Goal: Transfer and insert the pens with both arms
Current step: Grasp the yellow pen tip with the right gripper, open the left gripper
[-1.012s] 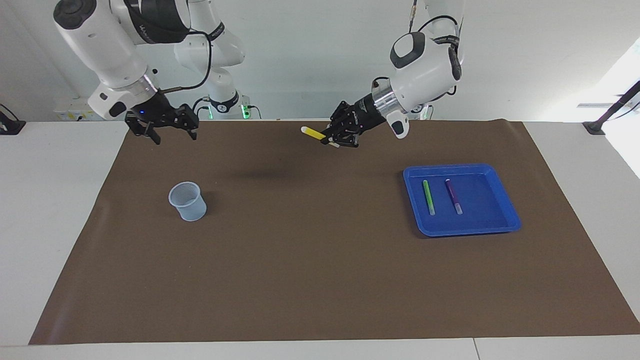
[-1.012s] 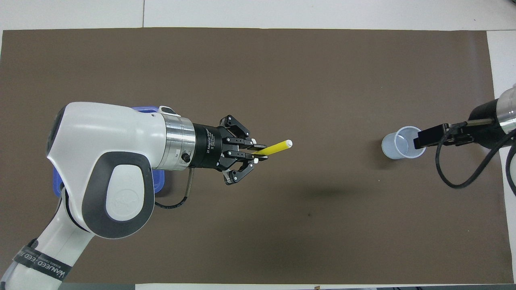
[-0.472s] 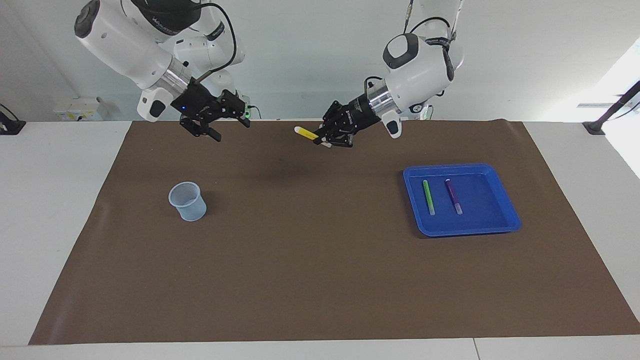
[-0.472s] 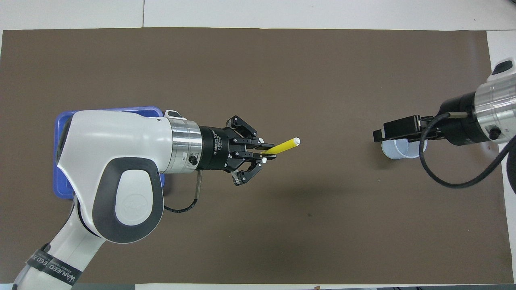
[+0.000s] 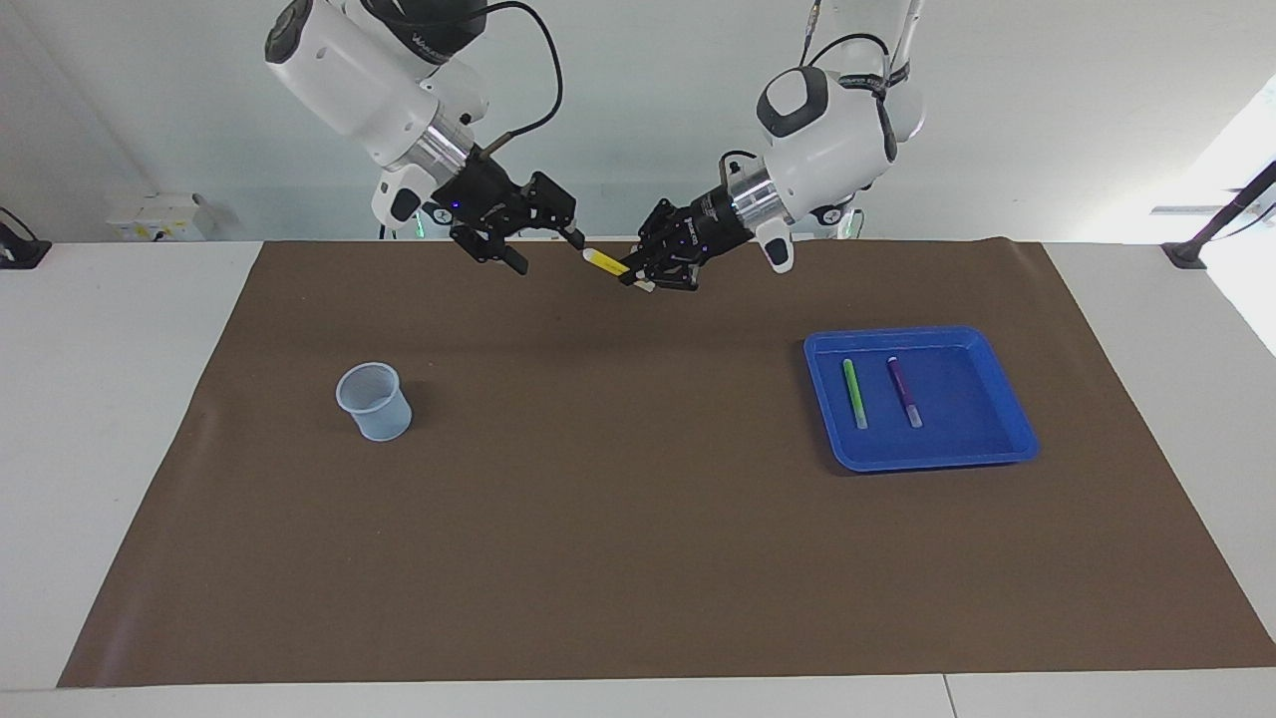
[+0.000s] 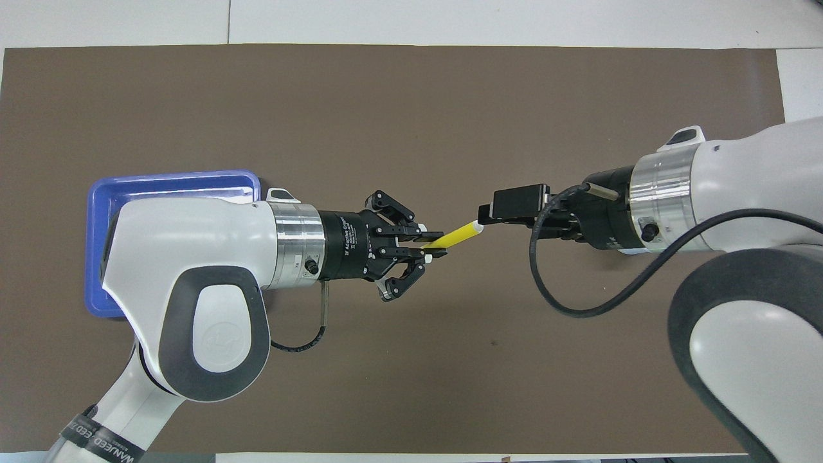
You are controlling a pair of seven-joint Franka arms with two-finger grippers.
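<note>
While left fingers (image 6: 429, 246) clamp yellow pen (image 6: 458, 235), arm hides most of tray (image 6: 167, 183).

Even, bright light falls on my surface (image 5: 638, 558) from above. Hard white glare burns in at the edge by my left arm's end. Shadows are soft and faint: a dim smudge lies on the brown mat (image 6: 411, 96). Both views are sharp throughout.
</note>
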